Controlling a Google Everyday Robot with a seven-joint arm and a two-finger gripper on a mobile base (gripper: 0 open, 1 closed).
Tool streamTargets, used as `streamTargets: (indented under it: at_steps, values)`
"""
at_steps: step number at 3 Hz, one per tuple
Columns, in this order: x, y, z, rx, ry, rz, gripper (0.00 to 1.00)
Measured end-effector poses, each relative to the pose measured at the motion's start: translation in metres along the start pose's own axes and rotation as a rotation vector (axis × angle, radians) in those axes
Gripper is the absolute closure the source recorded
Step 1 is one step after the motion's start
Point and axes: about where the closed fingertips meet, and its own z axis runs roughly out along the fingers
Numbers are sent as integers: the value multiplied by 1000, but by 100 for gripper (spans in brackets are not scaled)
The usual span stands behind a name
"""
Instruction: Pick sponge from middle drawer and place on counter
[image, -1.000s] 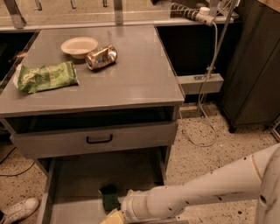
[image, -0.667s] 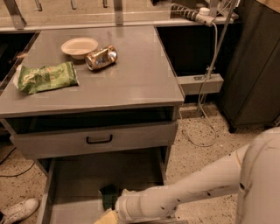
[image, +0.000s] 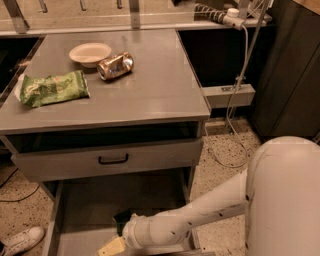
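Note:
The middle drawer (image: 95, 200) is pulled out at the bottom of the cabinet, showing its bare gray floor. The sponge (image: 121, 220), small and dark green, lies on that floor near the drawer's front. My white arm reaches in from the lower right, and its wrist covers the sponge's right side. The gripper (image: 113, 245) is a yellowish tip at the frame's bottom edge, just below and left of the sponge. The counter (image: 150, 85) is the flat gray top of the cabinet above.
On the counter lie a green snack bag (image: 52, 88), a white bowl (image: 90, 52) and a crushed can (image: 115, 65). A drawer front with a black handle (image: 113, 160) overhangs the open drawer. A shoe (image: 20, 240) is at lower left; cables (image: 235, 100) hang at right.
My arm has pushed further left into the drawer, and the gripper has slid left and down past the sponge. The arm's upper part now fills more of the right side.

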Motion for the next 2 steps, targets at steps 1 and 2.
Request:
streamTargets:
  at_steps: [1, 2]
  values:
    - [2, -11, 12, 31, 13, 20, 0]
    - [7, -33, 10, 91, 29, 46, 0]
